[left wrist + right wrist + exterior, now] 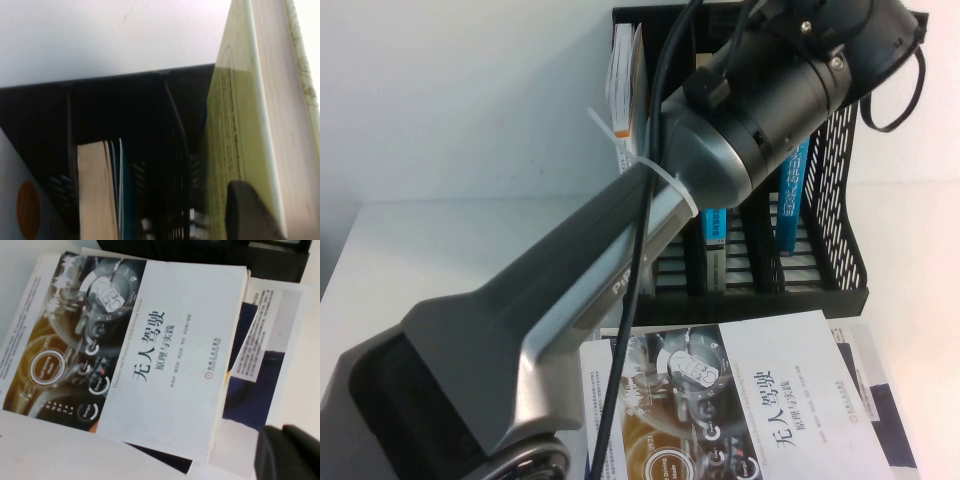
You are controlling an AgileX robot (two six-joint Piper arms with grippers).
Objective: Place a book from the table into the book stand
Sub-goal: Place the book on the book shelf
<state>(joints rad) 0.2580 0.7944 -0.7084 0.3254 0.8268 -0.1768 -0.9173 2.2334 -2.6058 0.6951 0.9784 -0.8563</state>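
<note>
Pale yellow-green book (pixel 260 125) is sitting clamped in the left gripper (pixel 250 210), held upright over the black stand (pixel 820 270), just beside a slot holding another book (pixel 95 190). Right gripper (pixel 287 452) is hovering above a white book (pixel 165 355) on the table (pixel 440 250); jaw state: closed.

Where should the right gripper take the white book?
White book: pinch its exposed long edge from the robot's right; it lies flat, skewed atop the stack. Right gripper hovers beside it; left gripper holds yellow-green book above book stand.
</note>
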